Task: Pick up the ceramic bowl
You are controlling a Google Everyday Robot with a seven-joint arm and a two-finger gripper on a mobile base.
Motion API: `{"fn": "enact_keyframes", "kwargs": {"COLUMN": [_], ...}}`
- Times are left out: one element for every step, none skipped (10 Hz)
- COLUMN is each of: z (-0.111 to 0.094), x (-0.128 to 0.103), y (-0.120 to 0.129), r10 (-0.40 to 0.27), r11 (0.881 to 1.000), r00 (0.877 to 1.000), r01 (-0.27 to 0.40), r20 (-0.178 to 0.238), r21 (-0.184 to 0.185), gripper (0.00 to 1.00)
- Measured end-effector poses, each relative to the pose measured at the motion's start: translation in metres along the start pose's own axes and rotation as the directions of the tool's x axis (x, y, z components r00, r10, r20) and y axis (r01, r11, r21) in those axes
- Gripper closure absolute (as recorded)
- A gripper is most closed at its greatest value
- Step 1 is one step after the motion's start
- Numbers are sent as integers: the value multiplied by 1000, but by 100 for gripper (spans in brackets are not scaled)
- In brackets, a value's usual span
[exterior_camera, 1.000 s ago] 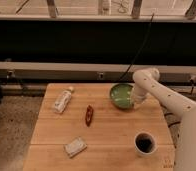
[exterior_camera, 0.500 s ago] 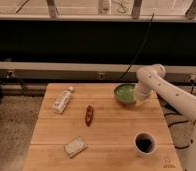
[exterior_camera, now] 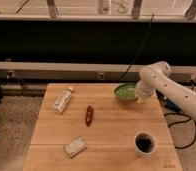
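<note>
The ceramic bowl (exterior_camera: 124,92) is round and green with a paler inside. It is at the far right of the wooden table (exterior_camera: 111,131), tilted so that its inside faces the camera. My gripper (exterior_camera: 139,96) is at the bowl's right rim, at the end of the white arm that reaches in from the right. It is shut on the rim and holds the bowl slightly off the table top.
A white cup with a dark inside (exterior_camera: 144,143) stands at the near right. A plastic bottle (exterior_camera: 62,100) lies at the far left, a red-brown packet (exterior_camera: 89,114) in the middle, a pale snack bag (exterior_camera: 75,146) at the near left. A black cable hangs behind the bowl.
The bowl has shifted a little to the right and up with my gripper and is now tilted. The arm has moved mainly upward.
</note>
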Motion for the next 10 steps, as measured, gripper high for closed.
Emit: {"fn": "enact_keyframes", "kwargs": {"z": [-15,-28,-47,-70,-83,-89,-93,-89,-82,-72], "x": [-4,-7,-12,-16,-13,-11,-12,-11,-9,-6], "y": [-2,-2,-2,-2,-3,-5,-11,-10,-8,-5], "r10": [-12,-15,-14,-6,-7,-9,-15,-15,-11,-5], "r11": [1000,999,999,999,999,999,999,999,999,999], "r00": [1000,1000,1000,1000,1000,1000,1000,1000,1000,1000], "r01": [12,16,15,7,8,10,16,16,11,6], "r20": [-16,-23,-26,-23,-22,-23,-16,-15,-15,-14], "r21": [22,31,41,48,42,39,42,40,40,39], "gripper": [100,100,100,100,100,100,100,100,100,100]}}
